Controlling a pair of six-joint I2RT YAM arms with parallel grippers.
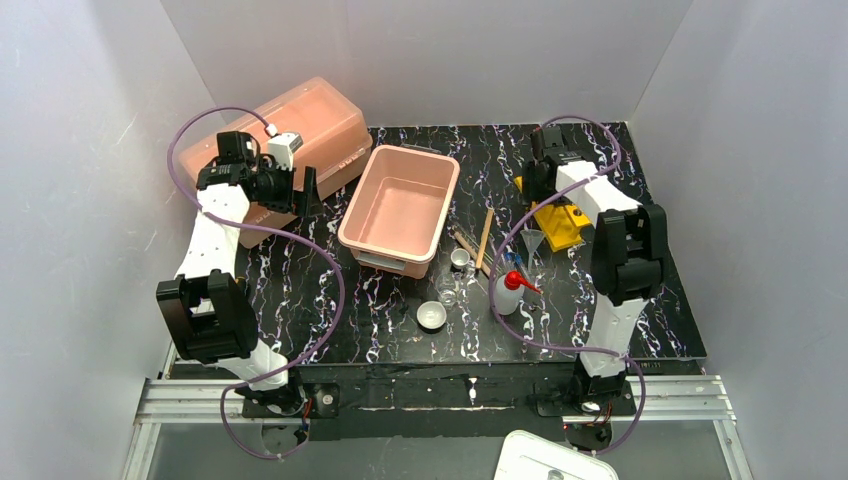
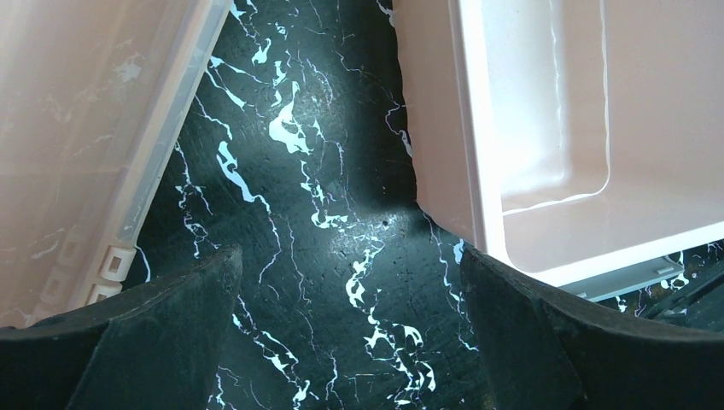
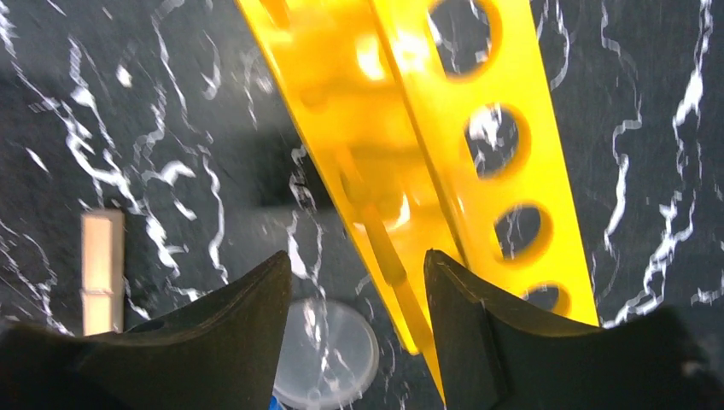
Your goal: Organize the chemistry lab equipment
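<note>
My left gripper (image 1: 306, 192) is open and empty, high over the black table between the large lidded box and the pink tub; the left wrist view (image 2: 350, 342) shows only table between its fingers. My right gripper (image 1: 550, 203) is open over the yellow holed rack (image 1: 562, 225). In the right wrist view (image 3: 357, 290) the rack's (image 3: 478, 154) near edge lies between the fingers, with the clear funnel (image 3: 329, 354) below them. The funnel (image 1: 532, 240), squeeze bottle (image 1: 510, 291), white dish (image 1: 431, 316), tiny beakers (image 1: 460, 258) and wooden sticks (image 1: 485, 236) lie mid-table.
The pink tub (image 1: 400, 205) stands open at mid-table, its wall at the right of the left wrist view (image 2: 452, 128). The large pink lidded box (image 1: 285, 135) sits at the back left. A wooden stick end (image 3: 101, 265) shows at the left of the right wrist view.
</note>
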